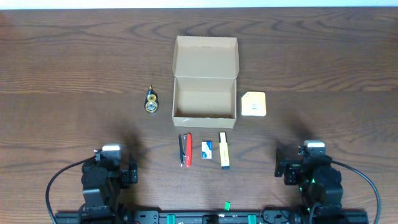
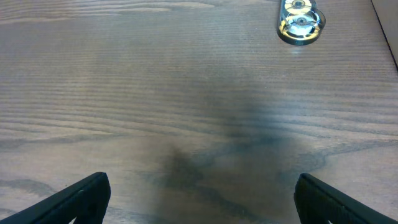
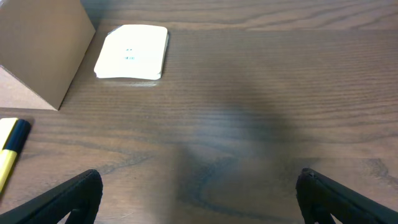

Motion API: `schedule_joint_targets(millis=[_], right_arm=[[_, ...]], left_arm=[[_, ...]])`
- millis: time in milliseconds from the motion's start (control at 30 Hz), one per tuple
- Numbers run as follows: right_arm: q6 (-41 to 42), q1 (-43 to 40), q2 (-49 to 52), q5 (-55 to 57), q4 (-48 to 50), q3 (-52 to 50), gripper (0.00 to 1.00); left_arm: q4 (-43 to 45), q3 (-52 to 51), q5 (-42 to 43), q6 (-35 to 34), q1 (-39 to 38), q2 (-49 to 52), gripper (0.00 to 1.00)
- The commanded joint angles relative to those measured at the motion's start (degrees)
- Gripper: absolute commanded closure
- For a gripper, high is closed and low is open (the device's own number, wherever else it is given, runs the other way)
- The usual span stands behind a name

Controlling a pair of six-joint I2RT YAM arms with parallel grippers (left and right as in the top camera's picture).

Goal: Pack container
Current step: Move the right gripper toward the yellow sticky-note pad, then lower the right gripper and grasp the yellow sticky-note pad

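Note:
The tan cardboard container (image 1: 204, 93) stands open at the table's middle, its flap lid folded back, its inside bare. Its corner shows in the right wrist view (image 3: 40, 53). A tape roll (image 1: 151, 101) lies left of it, also in the left wrist view (image 2: 300, 22). A pale yellow sticky-note pad (image 1: 253, 104) lies right of it, also in the right wrist view (image 3: 132, 52). In front lie a red stapler (image 1: 185, 150), a blue-and-white eraser (image 1: 207, 149) and a yellow highlighter (image 1: 224, 150), whose tip shows in the right wrist view (image 3: 11, 149). My left gripper (image 2: 200, 199) and right gripper (image 3: 200, 199) are open and empty, near the front edge.
Black cables curve from both grippers' wrists out to the sides and back toward the table's front edge (image 1: 199, 218). Dark wood table (image 1: 74, 74) spreads to either side of the items.

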Motion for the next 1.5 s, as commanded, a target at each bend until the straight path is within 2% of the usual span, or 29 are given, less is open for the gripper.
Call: schedule_joint_targets(millis=[0,500,667,800,1033,1467], right_arm=[[0.7,-0.35,-0.59,-0.42,-0.04,-0.81,0.0],[0.74,-0.35,-0.59,-0.46,0.0,-0.81,0.01],[5.46,-0.35,2.1,-1.92,0.79,1.88,0.01],[9.11,-0.35,16.24,-3.45,2.56,12.61,0.01],[9.14,-0.35,40.54,-3.67,-1.09,35.19,0.01],[9.14,-0.35,68.5,-4.52,-17.7,64.89,0.01]], left_arm=[[-0.35,-1.16,-1.03,-0.44,-0.22,-0.37,0.05],[-0.35,-1.16,-1.03,-0.44,-0.22,-0.37,0.05],[-0.35,-1.14,-1.03,-0.44,-0.22,-0.37,0.05],[-0.35,-1.16,-1.03,-0.44,-0.22,-0.37,0.05],[-0.35,-1.16,-1.03,-0.44,-0.22,-0.37,0.05],[-0.35,-1.16,-1.03,-0.44,-0.22,-0.37,0.05]])
